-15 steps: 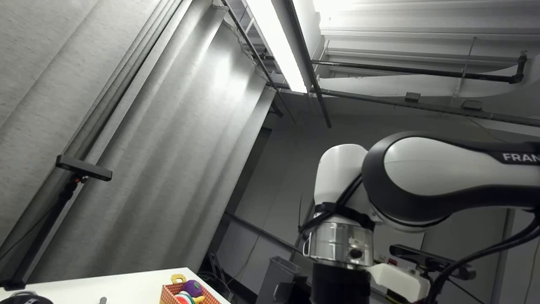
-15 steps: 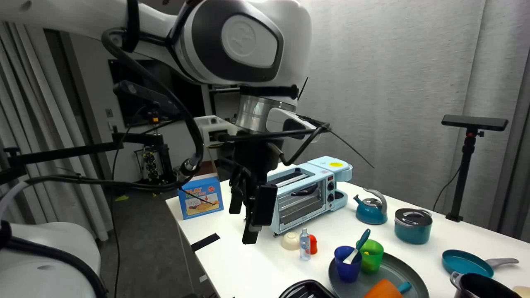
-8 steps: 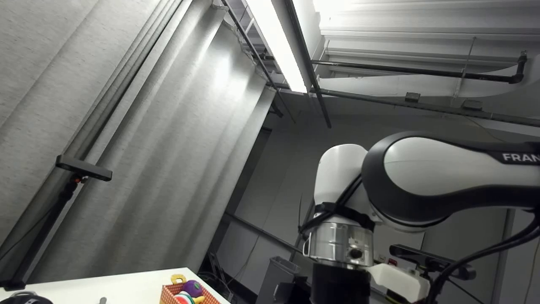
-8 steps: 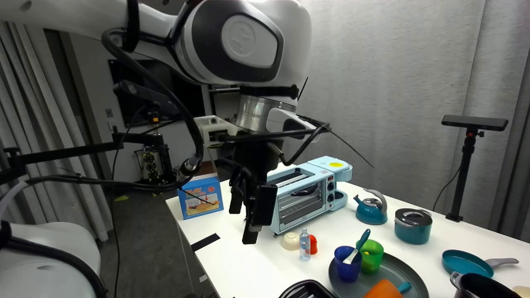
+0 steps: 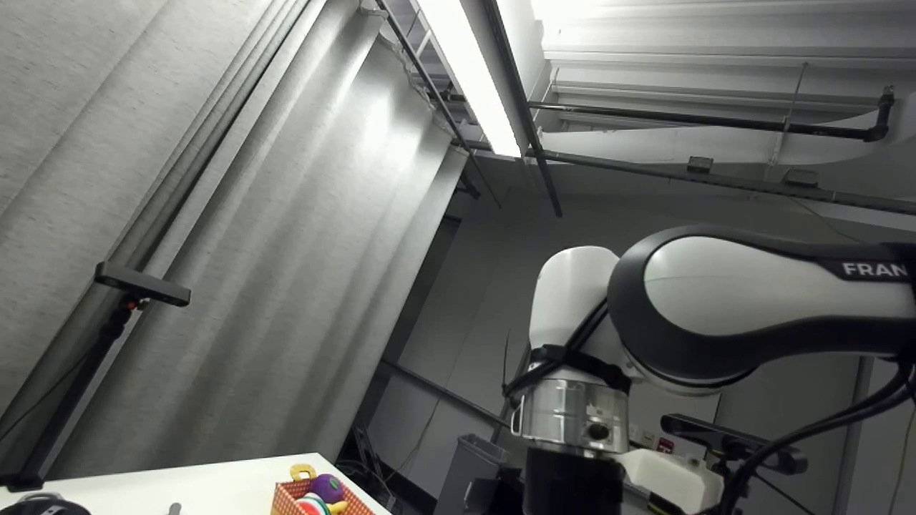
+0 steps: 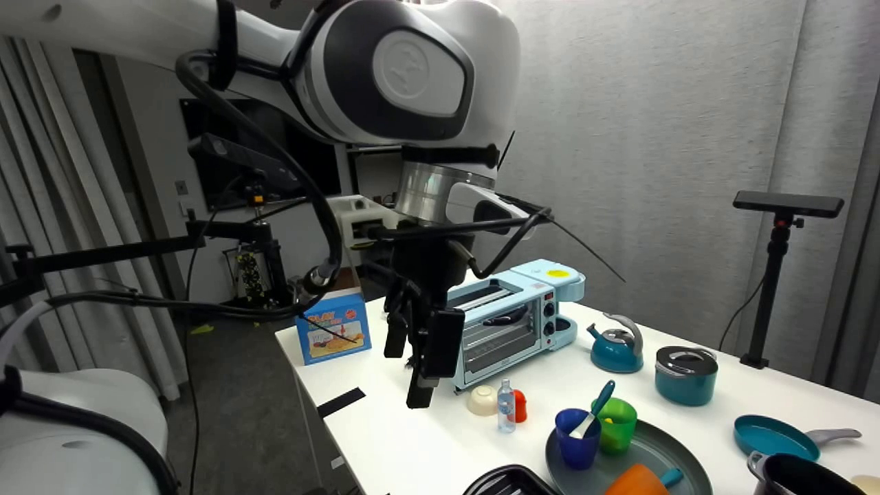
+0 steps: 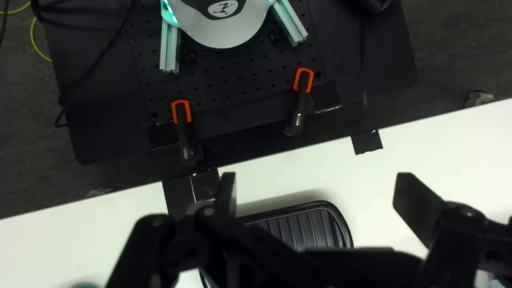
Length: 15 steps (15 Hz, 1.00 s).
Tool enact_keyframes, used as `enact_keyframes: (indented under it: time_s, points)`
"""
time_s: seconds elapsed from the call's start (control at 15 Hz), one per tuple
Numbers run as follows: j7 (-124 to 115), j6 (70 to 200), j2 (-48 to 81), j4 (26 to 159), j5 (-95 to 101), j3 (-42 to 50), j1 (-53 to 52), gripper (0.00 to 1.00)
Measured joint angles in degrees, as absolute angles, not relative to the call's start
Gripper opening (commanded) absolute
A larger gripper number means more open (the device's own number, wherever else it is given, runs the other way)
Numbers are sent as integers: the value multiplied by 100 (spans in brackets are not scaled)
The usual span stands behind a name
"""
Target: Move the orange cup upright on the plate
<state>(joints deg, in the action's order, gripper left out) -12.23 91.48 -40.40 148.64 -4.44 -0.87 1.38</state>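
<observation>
The orange cup lies tipped over on the grey plate, partly cut off by the bottom edge of an exterior view. A teal utensil end shows beside it. The cup and plate are out of sight in the wrist view. My gripper hangs high above the table, left of the plate in that exterior view. In the wrist view my gripper is wide open with nothing between its fingers, above the table and a black ribbed tray.
A blue cup with a spatula and a green cup stand on the plate. A clear bottle, cream bowl, toaster oven, kettle, pot and pan stand around. A toy basket shows too.
My arm and open gripper have shifted slightly, a little right and down in the exterior view that shows the plate. The objects have not moved.
</observation>
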Motion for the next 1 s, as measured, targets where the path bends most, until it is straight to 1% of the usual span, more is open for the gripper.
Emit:
enact_keyframes:
  time_s: [0.53,1.0]
  points:
    - [-1217,10027,-3790,14897,-357,-92,180,100]
    - [-1217,11192,-3220,14897,-194,-91,291,100]
